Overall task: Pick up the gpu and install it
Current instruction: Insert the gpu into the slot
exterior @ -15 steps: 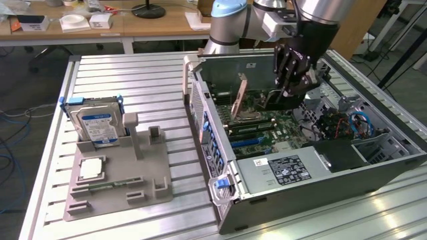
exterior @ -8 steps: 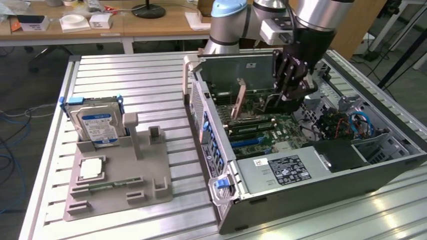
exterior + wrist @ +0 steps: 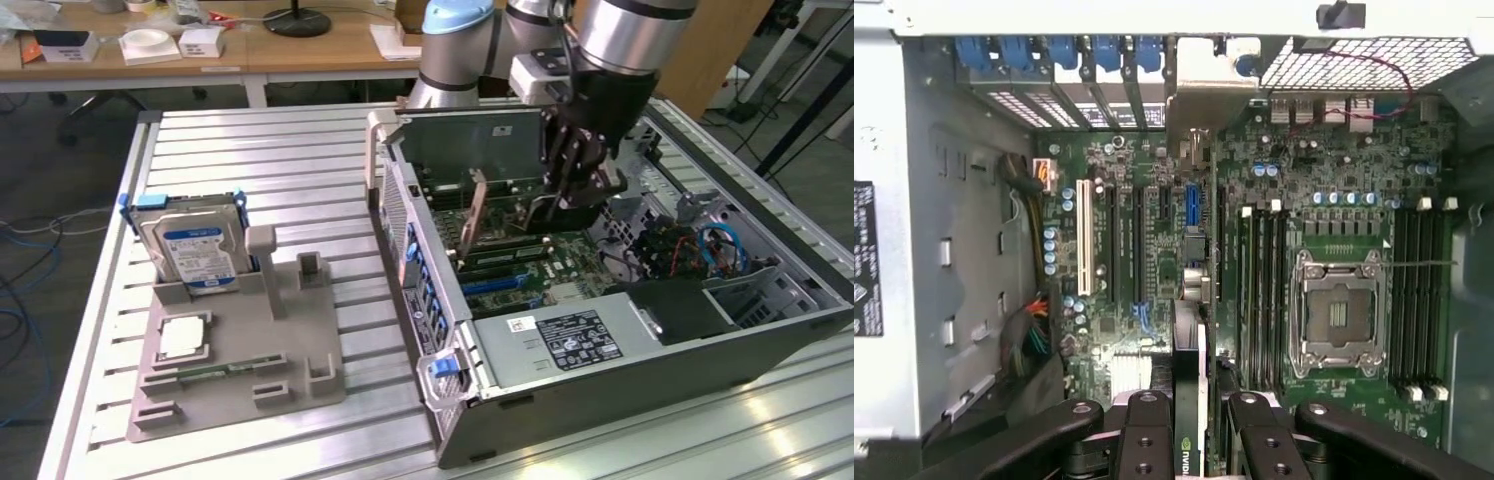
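The gpu (image 3: 1189, 345) is seen edge-on between my fingers, with a small logo on its edge close to the camera. Its silver end bracket (image 3: 1206, 85) reaches to the slot openings in the case's rear wall. My gripper (image 3: 1197, 418) is shut on the card and holds it over the expansion slots (image 3: 1137, 250) of the motherboard. In the exterior view the gripper (image 3: 571, 200) is down inside the open computer case (image 3: 441, 330), and the gpu (image 3: 514, 215) stands on edge below it. Whether the card is seated in a slot cannot be told.
A grey fixture (image 3: 227, 345) on the exterior view's left holds a hard drive with a blue label (image 3: 198, 250), a square chip (image 3: 183, 338) and a slim memory stick (image 3: 220, 368). Inside the case are the empty processor socket (image 3: 1339, 310), the power supply (image 3: 567, 340) and coloured cables (image 3: 707, 248).
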You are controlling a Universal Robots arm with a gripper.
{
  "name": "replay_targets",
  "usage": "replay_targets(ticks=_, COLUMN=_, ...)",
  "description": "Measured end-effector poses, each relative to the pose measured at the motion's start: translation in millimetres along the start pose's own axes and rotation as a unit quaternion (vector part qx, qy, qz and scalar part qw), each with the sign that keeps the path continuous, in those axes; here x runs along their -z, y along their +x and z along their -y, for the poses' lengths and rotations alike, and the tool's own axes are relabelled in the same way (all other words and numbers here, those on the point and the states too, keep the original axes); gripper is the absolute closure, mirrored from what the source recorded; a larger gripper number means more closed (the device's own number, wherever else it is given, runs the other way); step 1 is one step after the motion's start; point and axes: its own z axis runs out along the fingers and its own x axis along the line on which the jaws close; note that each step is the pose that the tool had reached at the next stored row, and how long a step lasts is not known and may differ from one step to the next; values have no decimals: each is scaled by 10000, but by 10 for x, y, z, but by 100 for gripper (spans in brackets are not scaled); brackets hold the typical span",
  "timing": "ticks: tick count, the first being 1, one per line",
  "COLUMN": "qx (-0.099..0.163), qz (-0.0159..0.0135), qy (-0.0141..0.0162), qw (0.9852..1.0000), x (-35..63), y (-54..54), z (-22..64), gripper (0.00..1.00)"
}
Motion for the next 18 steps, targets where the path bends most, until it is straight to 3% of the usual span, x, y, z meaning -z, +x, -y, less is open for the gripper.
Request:
replay_targets(ticks=6, qx=1, qz=2, qy=80, qw=10000, x=-100, y=-5, z=-88, gripper=74)
replay_targets(ticks=9, qx=-1, qz=1, qy=83, qw=10000, x=-153, y=-7, z=-134, gripper=74)
replay_targets(ticks=18, qx=0, qz=0, qy=84, qw=10000, x=-317, y=-23, z=-138, gripper=74)
